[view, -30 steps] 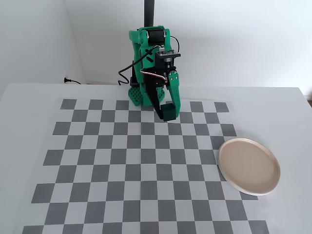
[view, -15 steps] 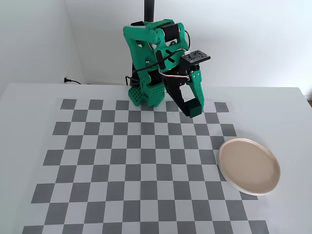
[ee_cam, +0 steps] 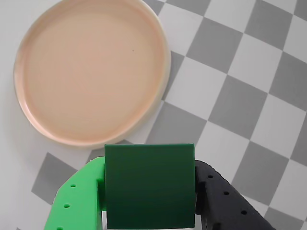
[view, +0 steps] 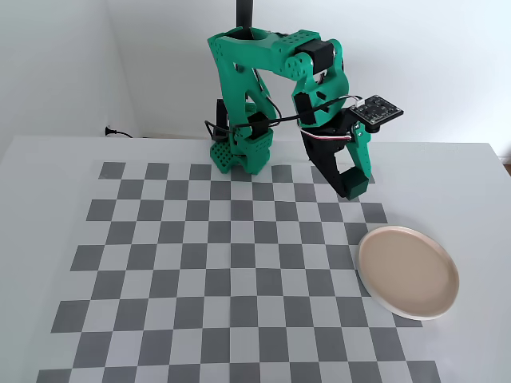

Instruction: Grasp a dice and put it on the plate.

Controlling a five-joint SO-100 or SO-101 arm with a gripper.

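The small dark green cube dice (ee_cam: 149, 186) is clamped between the bright green and black fingers of the claw (ee_cam: 149, 211), raised above the checkered table (view: 239, 263), near the empty round pinkish-beige plate (ee_cam: 91, 72).

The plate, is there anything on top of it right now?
Nothing lies on the plate; its whole surface shows bare in both views. The dice is clamped in the tool, off the plate's rim.
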